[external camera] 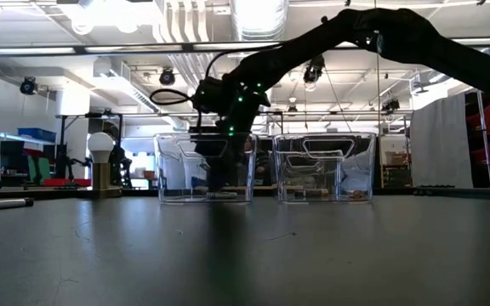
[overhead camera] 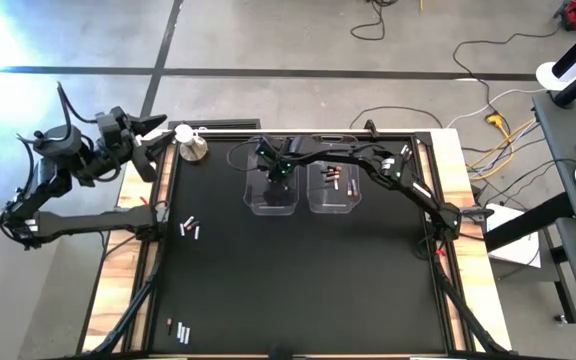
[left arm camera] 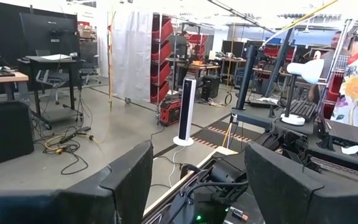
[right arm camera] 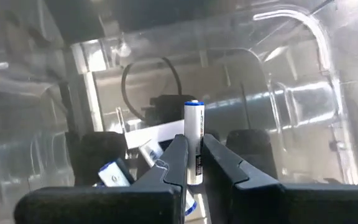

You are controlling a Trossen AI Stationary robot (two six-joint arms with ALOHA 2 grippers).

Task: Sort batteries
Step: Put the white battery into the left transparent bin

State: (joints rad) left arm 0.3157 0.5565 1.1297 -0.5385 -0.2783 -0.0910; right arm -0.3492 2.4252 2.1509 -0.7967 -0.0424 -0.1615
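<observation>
Right gripper (right arm camera: 193, 163) pinches white battery (right arm camera: 193, 140) at lower half, inside left bin (overhead camera: 272, 195). Battery looks light, hard, slippery (round sides). Left gripper (left arm camera: 197, 180) open, off table.

The right arm reaches from the frame's right edge toward upper centre, its right gripper (overhead camera: 279, 176) pointing down with fingers pinched nearly together. The left gripper (overhead camera: 155, 124) waits in the upper left, fingers spread wide.
</observation>
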